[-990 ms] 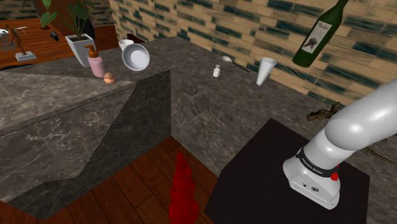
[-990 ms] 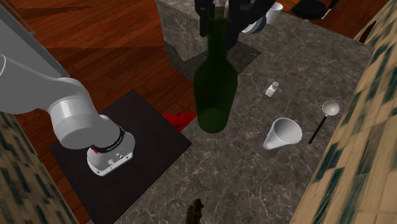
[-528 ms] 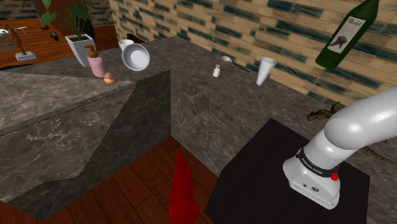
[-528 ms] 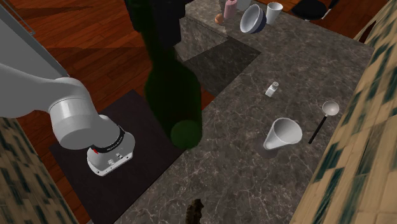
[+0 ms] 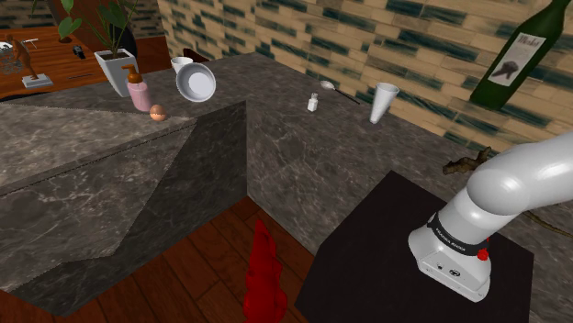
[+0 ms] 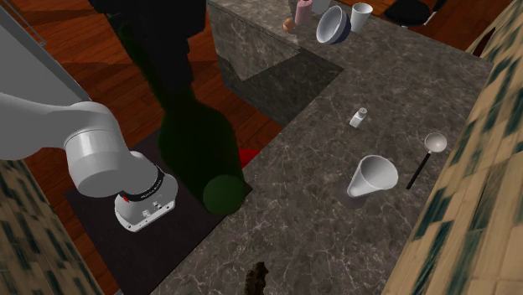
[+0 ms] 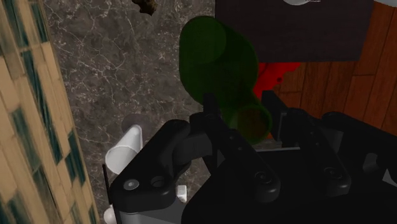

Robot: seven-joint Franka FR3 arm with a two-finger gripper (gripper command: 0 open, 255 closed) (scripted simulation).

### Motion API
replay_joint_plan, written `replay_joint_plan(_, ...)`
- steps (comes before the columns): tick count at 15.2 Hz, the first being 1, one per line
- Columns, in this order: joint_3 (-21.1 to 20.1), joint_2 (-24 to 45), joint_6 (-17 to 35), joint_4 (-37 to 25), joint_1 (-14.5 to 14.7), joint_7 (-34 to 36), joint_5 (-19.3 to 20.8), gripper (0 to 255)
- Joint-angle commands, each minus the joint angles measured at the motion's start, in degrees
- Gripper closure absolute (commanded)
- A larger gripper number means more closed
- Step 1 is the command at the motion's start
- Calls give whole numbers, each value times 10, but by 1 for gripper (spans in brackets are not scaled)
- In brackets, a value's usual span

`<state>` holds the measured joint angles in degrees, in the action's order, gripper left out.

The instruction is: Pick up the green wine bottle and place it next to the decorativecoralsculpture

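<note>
Wrist view has the end effector (image 7: 245, 124) clamped on the neck of the green wine bottle (image 7: 216, 57), which hangs tilted, well above the tabletop (image 7: 114, 76). Carrying looks to be the step in hand. Next, the bottle needs lowering upright just beside the brown coral sculpture (image 5: 464, 163), then releasing.

Cup: white cone-shaped cup (image 5: 385, 101), at the grey marble tabletop (image 5: 303, 151)'s wall edge.
Shaker: small white shaker (image 5: 312, 103), near the cup.
Bowl: tilted white bowl (image 5: 196, 82), far corner.
</note>
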<state>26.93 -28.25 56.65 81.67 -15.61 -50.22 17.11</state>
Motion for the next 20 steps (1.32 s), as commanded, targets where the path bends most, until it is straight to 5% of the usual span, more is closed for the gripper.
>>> replay_joint_plan(1,-6,-18,16,34,-3,9,3,255)
replay_joint_plan(20,-13,-134,150,283,-24,52,25,255)
